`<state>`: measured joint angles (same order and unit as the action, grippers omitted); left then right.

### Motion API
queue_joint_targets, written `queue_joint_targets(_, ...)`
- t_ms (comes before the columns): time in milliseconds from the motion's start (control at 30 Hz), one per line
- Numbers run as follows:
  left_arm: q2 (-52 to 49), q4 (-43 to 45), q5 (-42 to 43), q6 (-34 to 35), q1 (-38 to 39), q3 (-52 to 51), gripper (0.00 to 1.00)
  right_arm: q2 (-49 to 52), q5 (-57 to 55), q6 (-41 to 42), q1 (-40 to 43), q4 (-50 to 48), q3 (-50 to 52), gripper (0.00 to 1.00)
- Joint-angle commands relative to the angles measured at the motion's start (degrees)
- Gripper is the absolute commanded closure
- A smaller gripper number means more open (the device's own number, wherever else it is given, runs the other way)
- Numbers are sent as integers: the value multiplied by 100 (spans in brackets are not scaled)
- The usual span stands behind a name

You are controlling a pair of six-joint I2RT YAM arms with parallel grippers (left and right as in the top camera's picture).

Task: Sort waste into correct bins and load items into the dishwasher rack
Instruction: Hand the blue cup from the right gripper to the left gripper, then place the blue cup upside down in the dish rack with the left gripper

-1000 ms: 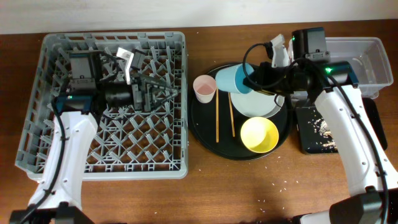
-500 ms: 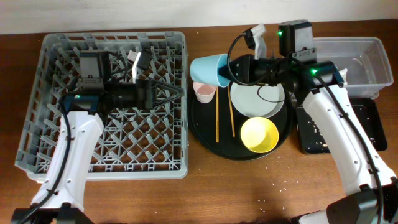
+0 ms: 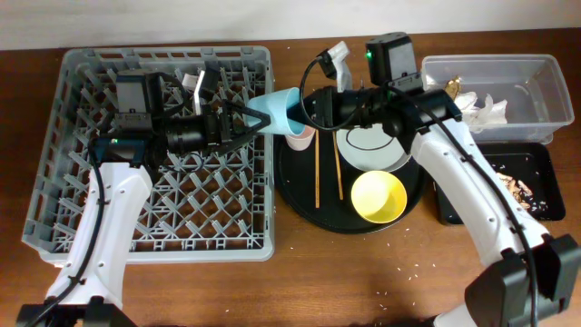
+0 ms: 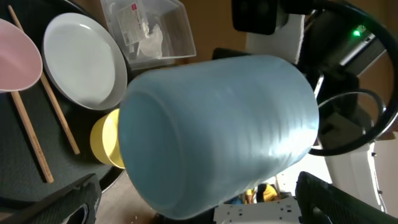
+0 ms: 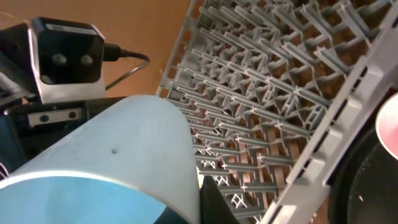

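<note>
On your far left, the grey dishwasher rack (image 3: 54,182) sits on the tabletop with its peg grid empty of dishes. Your left hand (image 3: 259,121) reaches across its right edge with its jaws spread wide. In the left wrist view the two dark fingers (image 4: 74,199) stand on either side of the light-blue cup (image 3: 280,109), and I cannot tell whether they touch it. The cup is smooth, pale blue and tipped on its side in the air over the gap between rack and round black tray (image 3: 300,195), base toward the rack. Your right hand (image 3: 309,107) is clamped on its rim, jaws pinched nearly together. Below it the pink cup (image 3: 298,136), two chopsticks (image 3: 317,173), the pale plate (image 3: 372,150) and the yellow bowl (image 3: 378,196) lie on that tray. Farther right, the clear tub (image 3: 545,68) holds white napkins (image 3: 486,109), and the flat black tray (image 3: 536,154) carries brown scraps (image 3: 513,186).
</note>
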<state>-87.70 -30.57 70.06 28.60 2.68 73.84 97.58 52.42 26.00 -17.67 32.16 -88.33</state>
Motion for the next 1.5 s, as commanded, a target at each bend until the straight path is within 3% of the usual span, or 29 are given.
queue_joint_targets(0, -13, 382, 651, 118, -4, 105, 1, -7, 415, 70, -7, -142, -81, 96)
queue_joint_targets(133, -26, 1123, 1115, 413, -4, 105, 1, -2, 859, 160, -7, -415, -81, 96)
queue_joint_targets(367, -92, 1147, 1141, 450, -4, 105, 1, 2, 1123, 348, -7, -907, -81, 96)
queue_joint_targets(500, -144, 1169, 1141, 619, -4, 105, 10, 153, 1147, 348, -7, -907, -81, 96)
queue_joint_targets(933, -144, 1414, 1226, 678, -7, 105, 11, 610, 1340, 345, -393, -1250, -81, 96)
queue_joint_targets(1233, -144, 1432, 1204, 675, -7, 105, 42, 769, 1335, 350, -476, -1366, -81, 96)
queue_joint_targets(1267, -144, 1432, 1202, 675, -4, 105, 42, 769, 1335, 350, -476, -1399, -81, 87)
queue_joint_targets(1333, -144, 1432, 1202, 675, -7, 105, 43, 769, 1335, 348, -476, -1405, -81, 54)
queue_joint_targets(1467, -144, 1434, 1062, 671, -7, 105, 50, 769, 1292, 345, -476, -1403, -81, 27)
